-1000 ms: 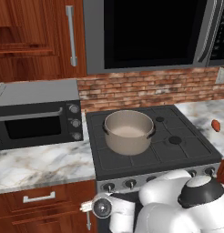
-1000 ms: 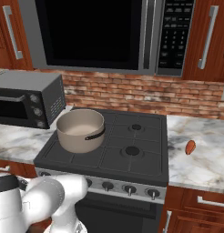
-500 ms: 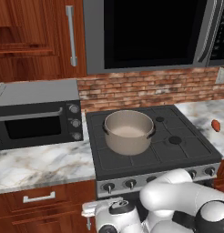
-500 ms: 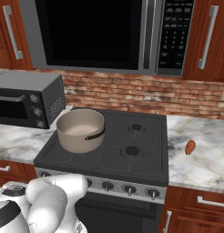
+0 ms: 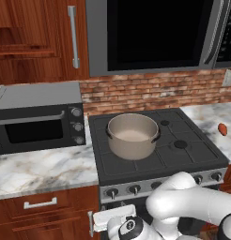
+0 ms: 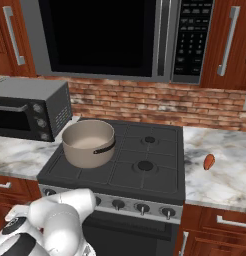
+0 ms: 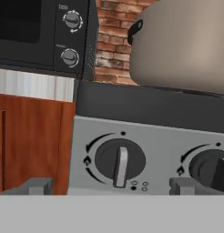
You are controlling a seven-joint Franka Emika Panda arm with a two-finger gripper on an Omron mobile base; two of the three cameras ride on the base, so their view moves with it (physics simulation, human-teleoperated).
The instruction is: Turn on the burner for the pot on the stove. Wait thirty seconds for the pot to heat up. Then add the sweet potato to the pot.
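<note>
The two-finger gripper [image 7: 111,187] gapes wide and empty, low before the black gas stove [image 5: 155,161], its tips flanking the leftmost small black knob [image 7: 119,161] (probably the pot's burner control). The wide grey-beige metal pot [image 5: 132,135] sits empty on the front-left grate; the reddish-orange sweet potato [image 6: 209,161] waits on the right marble counter [image 6: 225,172]

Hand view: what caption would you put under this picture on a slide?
The open hand faces the stove's leftmost knob, with the pot above and the toaster oven at left.
</note>
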